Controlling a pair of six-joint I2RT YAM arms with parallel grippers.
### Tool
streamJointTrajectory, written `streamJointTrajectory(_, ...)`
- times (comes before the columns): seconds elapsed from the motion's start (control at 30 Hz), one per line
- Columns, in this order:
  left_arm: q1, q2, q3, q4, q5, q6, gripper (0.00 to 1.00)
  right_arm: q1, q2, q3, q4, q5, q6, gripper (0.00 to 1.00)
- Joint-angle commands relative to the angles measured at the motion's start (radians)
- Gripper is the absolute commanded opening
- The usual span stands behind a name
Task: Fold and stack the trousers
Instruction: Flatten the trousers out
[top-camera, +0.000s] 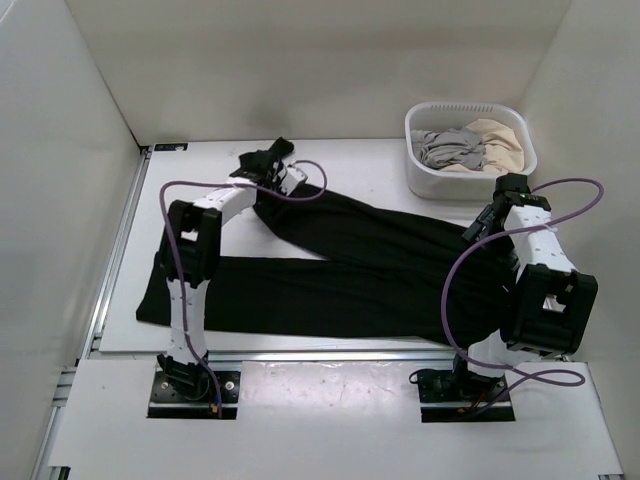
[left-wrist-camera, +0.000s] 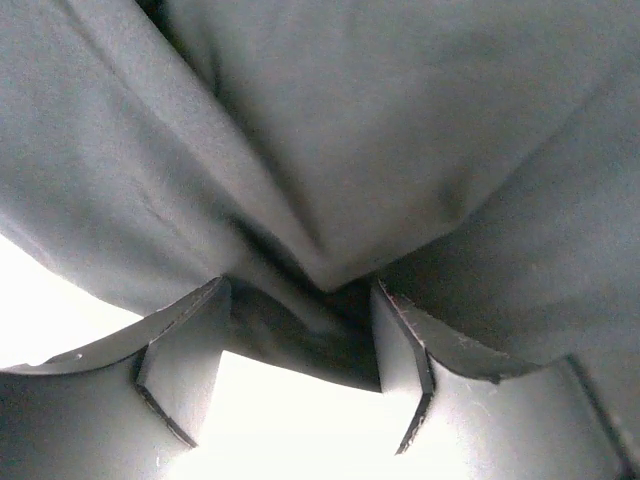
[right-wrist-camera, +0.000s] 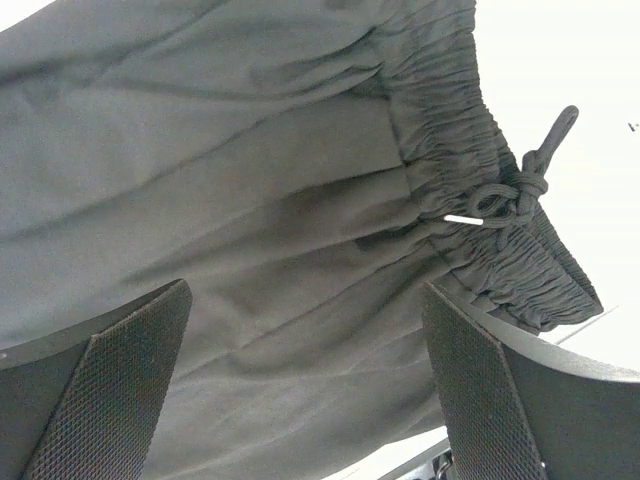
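We see the trousers lying flat on the table, legs running left, waist at the right by the R arm. The L gripper sits at the end of the far leg, twd the back of the table. A fold of black fabric lies btw its fingers, which stand apart; we can't tell if they're pinching it. The R gripper hangs over the waistband w/ jaws spread wide above the cloth, knotted drawstring just beside. A white basket at far right holds a grey garment & a beige garment.
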Motion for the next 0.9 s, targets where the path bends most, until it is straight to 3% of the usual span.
streamJointTrajectory(0.0,0.020,-0.100,-0.247,-0.155,-0.026,0.022,0.69,0.001,-0.021,0.020,0.019,0.017,-0.011,0.99)
streamJointTrajectory(0.1,0.020,-0.215,-0.364,-0.202,0.040,0.013,0.73,-0.022,0.049,0.064,0.009,0.029,-0.011,0.99)
streamJointTrajectory(0.17,0.020,-0.261,-0.373,-0.271,0.116,0.004,0.86,-0.034,0.102,0.143,-0.003,0.014,-0.011,0.99)
streamJointTrajectory(0.3,0.020,-0.348,-0.222,-0.379,0.225,0.004,1.00,-0.056,0.270,0.265,-0.003,-0.017,0.012,0.99)
streamJointTrajectory(0.4,0.084,-0.358,-0.043,-0.390,0.282,-0.044,1.00,-0.082,0.371,0.313,-0.003,-0.035,0.062,0.99)
streamJointTrajectory(0.6,0.250,-0.191,0.319,-0.376,0.198,-0.140,1.00,-0.107,0.447,0.322,0.068,-0.006,0.112,0.99)
streamJointTrajectory(0.8,0.272,0.055,0.522,-0.376,0.191,-0.150,1.00,-0.107,0.511,0.345,0.057,0.072,0.142,0.98)
streamJointTrajectory(0.87,0.251,0.123,0.569,-0.376,0.211,-0.150,1.00,-0.107,0.530,0.345,0.057,0.072,0.142,0.94)
